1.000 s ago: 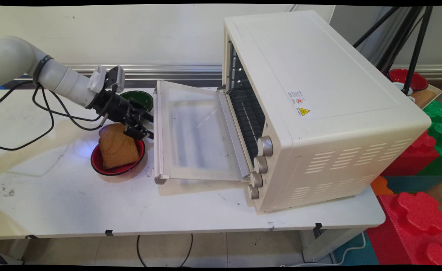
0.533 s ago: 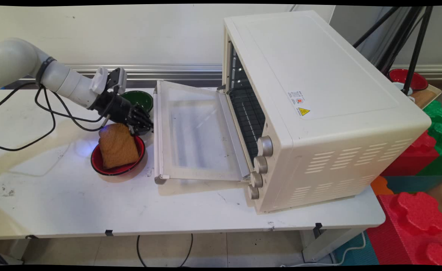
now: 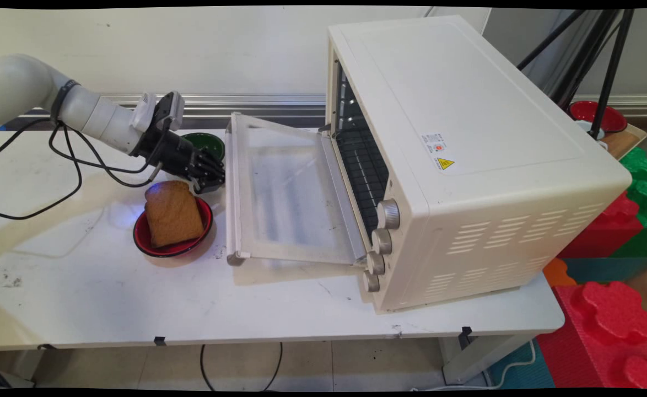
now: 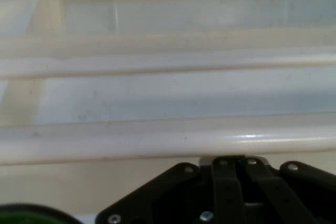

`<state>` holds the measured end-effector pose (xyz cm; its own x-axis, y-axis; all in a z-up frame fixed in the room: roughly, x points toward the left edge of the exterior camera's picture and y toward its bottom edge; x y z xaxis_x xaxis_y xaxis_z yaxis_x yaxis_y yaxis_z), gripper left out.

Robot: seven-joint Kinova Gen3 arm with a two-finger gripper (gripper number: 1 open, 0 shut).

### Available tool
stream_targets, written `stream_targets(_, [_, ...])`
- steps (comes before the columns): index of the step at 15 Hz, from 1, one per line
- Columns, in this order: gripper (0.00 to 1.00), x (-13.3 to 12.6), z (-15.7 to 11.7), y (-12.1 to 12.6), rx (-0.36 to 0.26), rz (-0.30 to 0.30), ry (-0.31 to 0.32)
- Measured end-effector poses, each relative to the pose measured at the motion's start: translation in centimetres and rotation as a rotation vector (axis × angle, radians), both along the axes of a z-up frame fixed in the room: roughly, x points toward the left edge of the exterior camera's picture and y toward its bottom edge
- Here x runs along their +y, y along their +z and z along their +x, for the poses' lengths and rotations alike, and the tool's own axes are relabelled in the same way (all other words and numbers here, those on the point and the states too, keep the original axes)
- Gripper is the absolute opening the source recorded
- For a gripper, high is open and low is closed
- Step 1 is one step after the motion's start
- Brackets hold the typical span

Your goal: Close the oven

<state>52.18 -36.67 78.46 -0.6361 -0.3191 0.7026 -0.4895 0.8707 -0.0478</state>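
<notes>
Pressing clenched fingers [image 3: 217,181] under oven door [image 3: 287,190] handle, bread [image 3: 173,214] in red bowl [image 3: 152,242] nearby

Oven door, partly raised, with the pincer at its handle

The cream toaster oven [image 3: 467,154] stands on the white worktop [image 3: 108,298]; its glass door [image 3: 287,193] hangs open, tilted slightly upward. The black pincer [image 3: 213,179], fingers together, presses against the door's handle bar [image 4: 168,140].

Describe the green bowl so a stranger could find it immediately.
Start at the big cream toaster oven on the white table; its glass door hangs open leftward. Beyond the door's far left corner, behind the black gripper, sits the green bowl. Its red neighbour holds toast.
</notes>
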Motion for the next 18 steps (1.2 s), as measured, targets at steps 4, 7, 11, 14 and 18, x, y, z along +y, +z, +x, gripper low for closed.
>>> stream_targets(4, [0.0, -0.2, -0.1, 0.9, 0.044, -0.025, -0.005])
stream_targets(7, [0.0, -0.4, -0.2, 1.7, 0.079, -0.048, -0.004])
stream_targets(11, [0.0, -1.1, -1.3, 2.9, 0.13, -0.08, -0.013])
stream_targets(14, [0.0, -1.6, -2.5, 3.6, 0.164, -0.098, -0.019])
stream_targets(18, [0.0, -2.9, -4.7, 4.4, 0.207, -0.115, -0.02])
